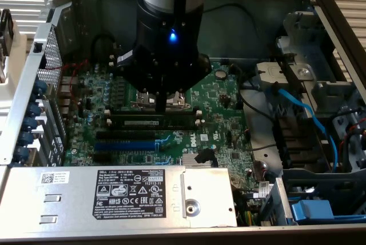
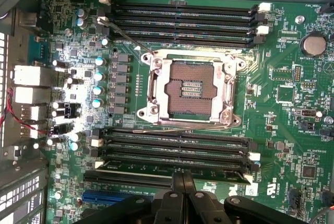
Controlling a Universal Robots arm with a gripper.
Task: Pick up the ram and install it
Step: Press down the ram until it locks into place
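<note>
- Nearest the wrist camera, the tool (image 2: pixel 182 190) shows as two black fingers (image 2: pixel 177 182) pressed together with no gap between them, their tips coming down onto the top edge of the ram (image 2: pixel 167 167).
- That ram, a long thin dark green strip, stands on edge in the memory slot of the lower bank farthest from the CPU socket (image 2: pixel 190 94); whether it is fully seated I cannot tell.
- Closed as it is, the tool grips nothing; it only meets the ram from above, about midway along the strip.
- Beside the ram, toward the socket, lie empty black memory slots (image 2: pixel 175 148) with white end clips (image 2: pixel 254 156).
- Another bank of four black slots (image 2: pixel 182 23) runs along the far side of the socket.
- On the ram's other side, away from the socket, sits a long blue expansion slot (image 2: pixel 104 198).
- From the exterior view, the arm's black wrist (image 1: pixel 163 56) with a lit blue lamp (image 1: pixel 172 37) hangs over the green motherboard (image 1: pixel 223 108) inside the open computer case (image 1: pixel 34 85).
- Its tool (image 1: pixel 162 105) reaches down to the ram (image 1: pixel 151 117), which lies lengthwise across the board just above the blue slot (image 1: pixel 123 145).
- A silver power supply (image 1: pixel 114 196) with a black label fills the near edge of the case.
- Toward the exterior view's right, a light blue cable (image 1: pixel 303 113) curves past the drive bays.
</note>
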